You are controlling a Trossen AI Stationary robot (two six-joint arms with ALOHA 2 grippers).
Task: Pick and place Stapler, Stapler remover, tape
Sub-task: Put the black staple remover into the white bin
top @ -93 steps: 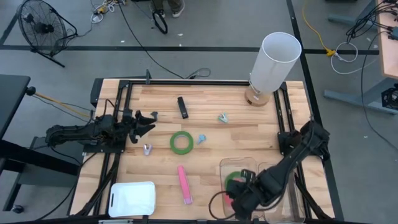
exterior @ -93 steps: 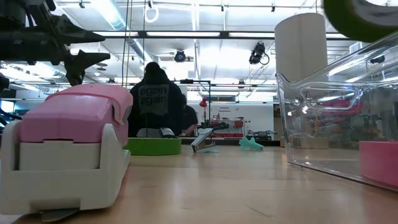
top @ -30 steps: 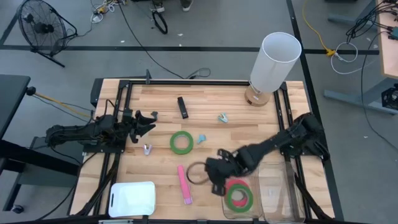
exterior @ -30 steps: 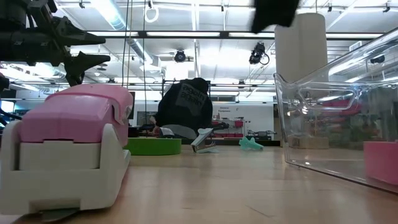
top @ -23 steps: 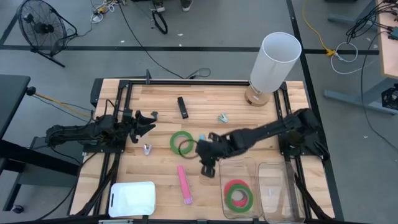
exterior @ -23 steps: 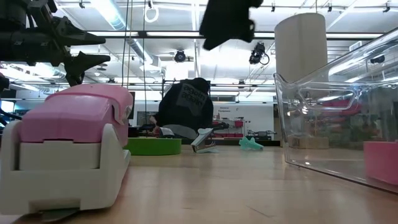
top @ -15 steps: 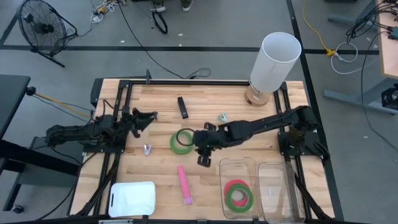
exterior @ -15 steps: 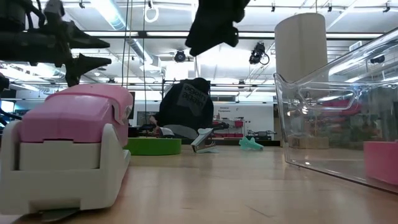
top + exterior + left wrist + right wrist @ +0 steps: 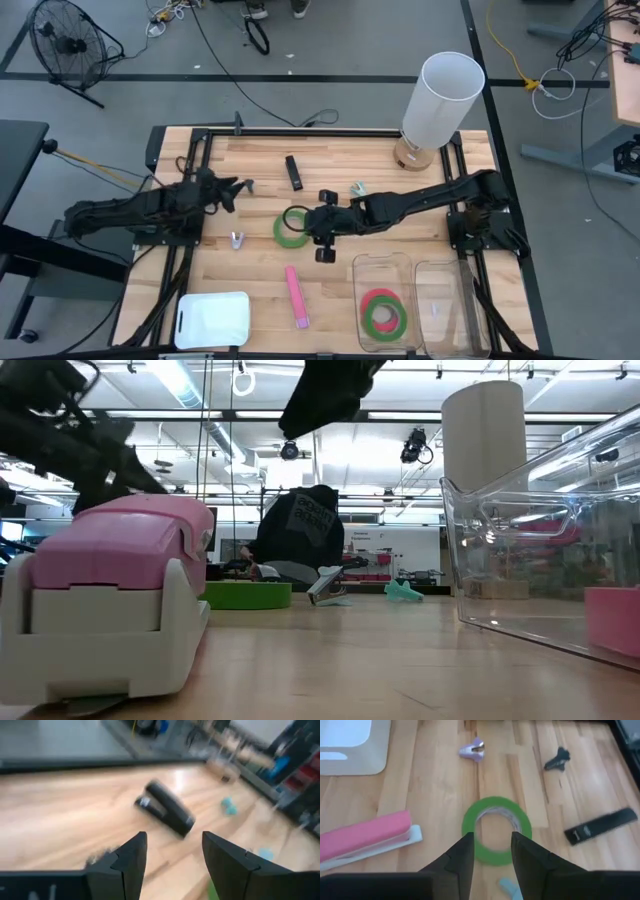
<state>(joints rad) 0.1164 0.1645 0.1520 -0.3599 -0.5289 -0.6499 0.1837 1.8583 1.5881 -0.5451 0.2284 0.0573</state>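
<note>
On the bench (image 9: pixel 400 190), right gripper (image 9: pixel 312 222) hovers at mid-bench beside the loose green tape (image 9: pixel 292 228), fingers spread, empty. Left gripper (image 9: pixel 228 188) moves near the left edge, fingers spread. Clear bin (image 9: pixel 383 303) holds one red-pink tape roll (image 9: pixel 380 297) and another green roll (image 9: pixel 385 319).

We find one tape roll (image 9: pixel 291 228) mid-table, two rolls (image 9: pixel 383 313) inside the bin (image 9: pixel 368 266) near the front right edge.
</note>
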